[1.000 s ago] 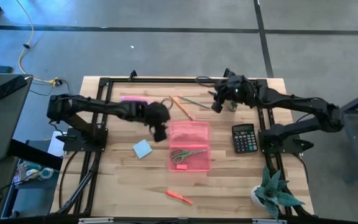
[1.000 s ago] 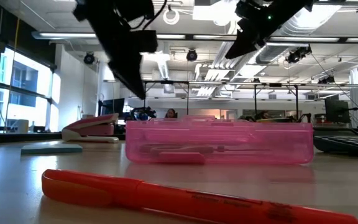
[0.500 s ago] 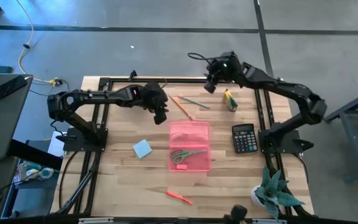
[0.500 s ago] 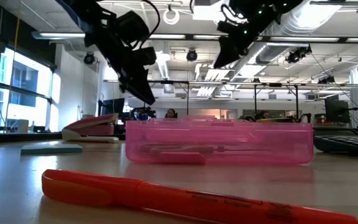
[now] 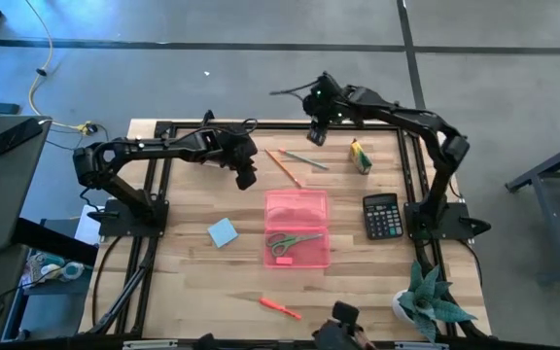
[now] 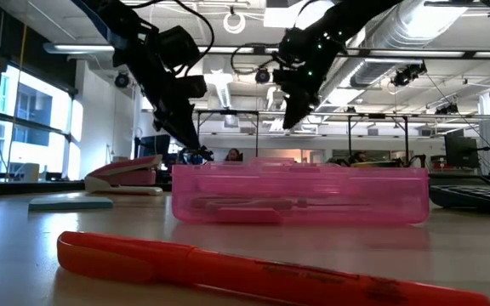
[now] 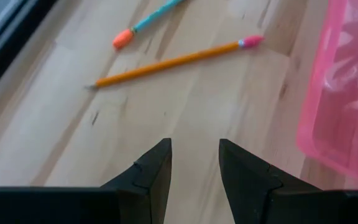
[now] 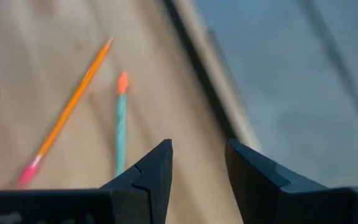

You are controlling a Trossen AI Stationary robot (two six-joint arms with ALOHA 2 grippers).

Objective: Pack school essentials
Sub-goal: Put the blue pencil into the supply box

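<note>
Two thin pencils lie bare on the pale wooden table (image 5: 358,282), upper centre of the overhead picture. The orange pencil (image 5: 283,167) with a pink eraser runs diagonally from upper left to lower right. The teal pencil (image 5: 305,159), tipped orange, slants more gently just right of it.

The left gripper (image 5: 247,180) hangs left of them, its fingers (image 7: 151,171) a narrow gap apart and empty. The right gripper (image 5: 315,135) hovers above them, fingers (image 8: 153,171) slightly apart, empty.

Green-handled scissors (image 5: 294,240) lie lengthwise across the open translucent pink plastic case (image 5: 297,208), mid-frame.
</note>
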